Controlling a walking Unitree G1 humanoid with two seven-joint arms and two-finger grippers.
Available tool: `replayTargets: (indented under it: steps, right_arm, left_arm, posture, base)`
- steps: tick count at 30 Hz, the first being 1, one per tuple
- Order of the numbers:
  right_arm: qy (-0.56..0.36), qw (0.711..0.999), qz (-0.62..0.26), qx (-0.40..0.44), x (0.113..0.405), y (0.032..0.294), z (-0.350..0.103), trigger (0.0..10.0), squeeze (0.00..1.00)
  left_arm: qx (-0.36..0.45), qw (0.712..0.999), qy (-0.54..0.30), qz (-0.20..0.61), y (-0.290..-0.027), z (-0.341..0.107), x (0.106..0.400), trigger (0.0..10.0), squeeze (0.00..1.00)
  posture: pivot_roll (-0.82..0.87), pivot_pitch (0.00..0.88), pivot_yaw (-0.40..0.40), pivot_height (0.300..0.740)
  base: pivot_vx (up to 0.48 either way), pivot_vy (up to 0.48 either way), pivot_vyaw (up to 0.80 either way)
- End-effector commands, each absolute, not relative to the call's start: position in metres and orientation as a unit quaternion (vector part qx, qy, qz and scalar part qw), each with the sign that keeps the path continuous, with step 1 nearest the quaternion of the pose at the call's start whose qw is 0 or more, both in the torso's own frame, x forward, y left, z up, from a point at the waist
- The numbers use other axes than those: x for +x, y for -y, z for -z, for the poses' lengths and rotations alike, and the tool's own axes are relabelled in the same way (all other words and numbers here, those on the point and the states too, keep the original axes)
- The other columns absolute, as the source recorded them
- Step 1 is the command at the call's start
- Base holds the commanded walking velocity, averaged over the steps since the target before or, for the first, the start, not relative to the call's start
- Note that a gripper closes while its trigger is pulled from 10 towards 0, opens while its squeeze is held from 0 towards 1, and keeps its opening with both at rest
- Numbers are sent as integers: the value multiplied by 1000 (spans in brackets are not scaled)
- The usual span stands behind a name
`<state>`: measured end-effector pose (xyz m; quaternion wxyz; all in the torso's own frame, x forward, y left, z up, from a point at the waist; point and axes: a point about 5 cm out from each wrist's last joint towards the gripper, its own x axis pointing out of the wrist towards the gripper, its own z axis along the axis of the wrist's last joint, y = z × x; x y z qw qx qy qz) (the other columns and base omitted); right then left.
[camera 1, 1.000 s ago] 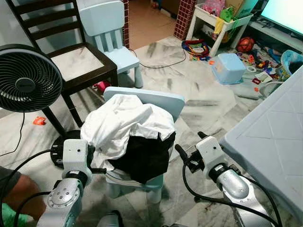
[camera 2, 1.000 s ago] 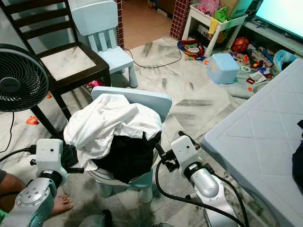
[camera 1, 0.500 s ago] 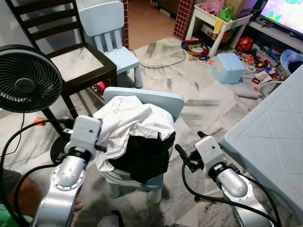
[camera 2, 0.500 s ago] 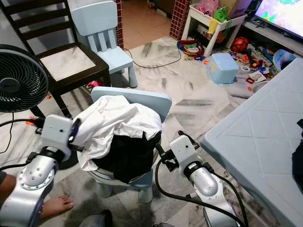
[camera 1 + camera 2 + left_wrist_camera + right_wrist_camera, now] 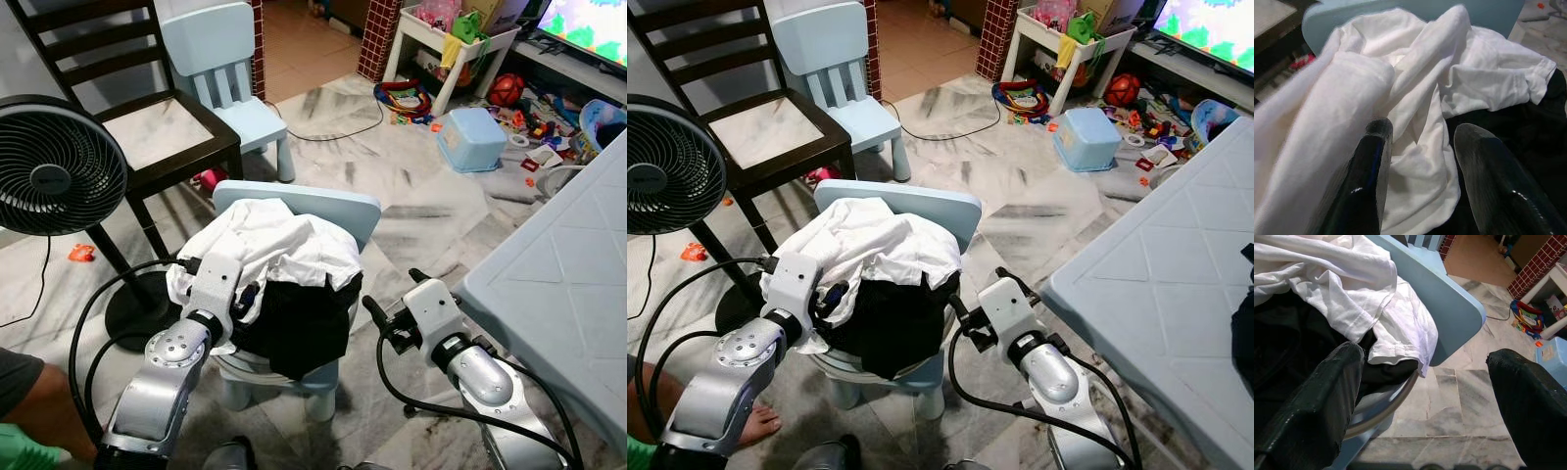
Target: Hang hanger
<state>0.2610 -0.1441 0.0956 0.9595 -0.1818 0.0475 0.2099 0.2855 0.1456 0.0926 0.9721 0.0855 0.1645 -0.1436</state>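
The left claw [image 5: 1420,142] has its two black fingers [image 5: 1369,171] spread, tips resting against the white shirt [image 5: 269,250] heaped on a small pale-blue chair [image 5: 333,204]. The right claw [image 5: 390,302] hangs beside the chair's right edge, fingers wide apart, touching nothing. I cannot make out a hanger anywhere in these pictures, so its place, direction and long axis cannot be told. The white shirt lies crumpled over a black garment [image 5: 306,328] that droops down the front of the seat. Around it is a grey-veined marble floor [image 5: 411,196]. A black fan [image 5: 54,162] stands at the robot's left, with a dark wooden chair [image 5: 147,117] and a second pale-blue chair [image 5: 230,73] behind it. A grey-blue worktop [image 5: 563,284] fills the right side. Toys and a blue tub [image 5: 473,139] litter the far floor.
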Motion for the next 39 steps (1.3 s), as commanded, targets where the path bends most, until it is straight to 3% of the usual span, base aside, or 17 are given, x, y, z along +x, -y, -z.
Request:
replayTargets:
  steps: [1,17,18,19,20,22,23,24,25,26,27,28,39]
  right_arm:
    - [-48,958,-211,-187,259,146,-96,10000,0]
    - [-49,958,-207,-191,256,150,-97,10000,0]
    - [-50,958,-207,-192,256,150,-97,10000,0]
    - [-50,958,-206,-192,256,151,-97,10000,0]
    - [-50,958,-206,-192,256,151,-97,10000,0]
    - [-50,958,-205,-192,257,151,-97,10000,0]
    - [-50,958,-206,-192,257,151,-97,10000,0]
    - [-50,958,-206,-193,257,151,-97,10000,0]
    - [-50,958,-206,-193,257,151,-97,10000,0]
    - [-50,958,-206,-193,257,151,-97,10000,0]
    - [-50,958,-206,-193,257,151,-97,10000,0]
    - [-50,958,-206,-193,257,151,-97,10000,0]
    - [-49,959,-200,-197,255,155,-97,10000,0]
  left_arm:
    - [81,967,-185,158,-142,-83,285,10000,1000]
    - [109,941,-264,180,-140,-47,269,10000,1000]
    - [116,941,-262,178,-142,-46,270,10000,588]
    - [121,941,-261,177,-143,-46,271,10000,588]
    - [126,941,-260,174,-146,-45,272,10000,0]
    - [126,942,-261,170,-150,-42,276,10000,0]
    - [130,941,-262,171,-152,-40,278,8549,0]
    - [133,941,-261,171,-154,-40,279,8549,0]
    - [136,941,-260,171,-155,-39,280,5490,0]
    - [137,941,-257,170,-156,-39,282,941,0]
    - [137,941,-257,170,-156,-39,282,941,0]
    - [139,942,-253,171,-158,-39,285,0,0]
    - [147,946,-226,179,-163,-37,299,0,0]
  posture:
    - [11,146,-59,740]
    - [-5,154,-52,740]
    - [-6,154,-52,740]
    - [-7,154,-52,740]
    - [-7,154,-52,740]
    - [-9,152,-54,740]
    - [-11,152,-54,740]
    - [-11,152,-54,740]
    - [-13,151,-55,740]
    - [-13,151,-55,740]
    - [-13,151,-55,740]
    - [-15,151,-54,740]
    - [-33,152,-51,740]
  base:
    - [0,0,0]
    - [0,0,0]
    - [0,0,0]
    - [0,0,0]
    - [0,0,0]
    - [0,0,0]
    - [0,0,0]
    - [0,0,0]
    - [0,0,0]
    - [0,0,0]
    - [0,0,0]
    - [0,0,0]
    - [0,0,0]
